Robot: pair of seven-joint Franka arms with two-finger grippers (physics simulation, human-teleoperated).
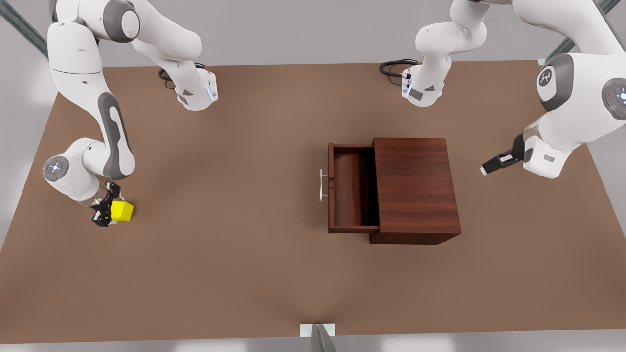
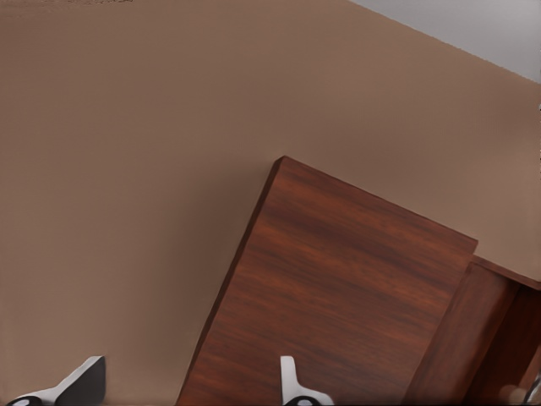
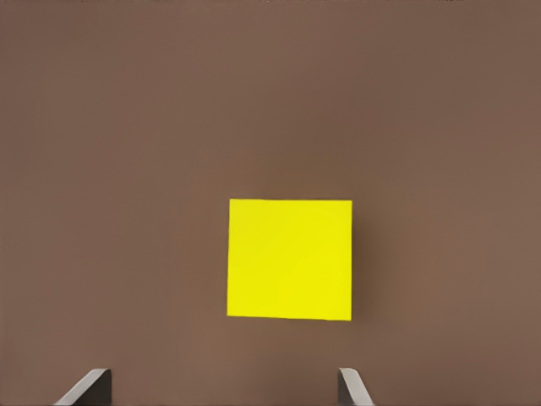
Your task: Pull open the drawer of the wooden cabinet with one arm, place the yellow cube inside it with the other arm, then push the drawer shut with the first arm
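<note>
drawer (image 1: 348, 188) is out of the cabinet (image 1: 415, 188) mid-table. my right gripper (image 1: 108, 211) sits spread open over the cube (image 1: 122, 210) near the table's edge; left gripper (image 1: 490, 166) waits open behind the cabinet.

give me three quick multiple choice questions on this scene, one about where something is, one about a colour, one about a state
1. Where is the yellow cube?
A. inside the drawer
B. on the table near the front view's left, below the right hand
C. on top of the wooden cabinet

2. What colour is the drawer's handle?
A. silver
B. black
C. yellow

3. What state is the drawer in?
A. shut flush
B. pulled open and empty
C. open with the cube inside

Answers:
1. B: the cube lies on the brown table, with the right hand open above it.
2. A: a slim silver bar sits on the front panel.
3. B: the tray sticks out of the wooden cabinet with nothing in it, while the left hand waits open beside the cabinet.
</note>
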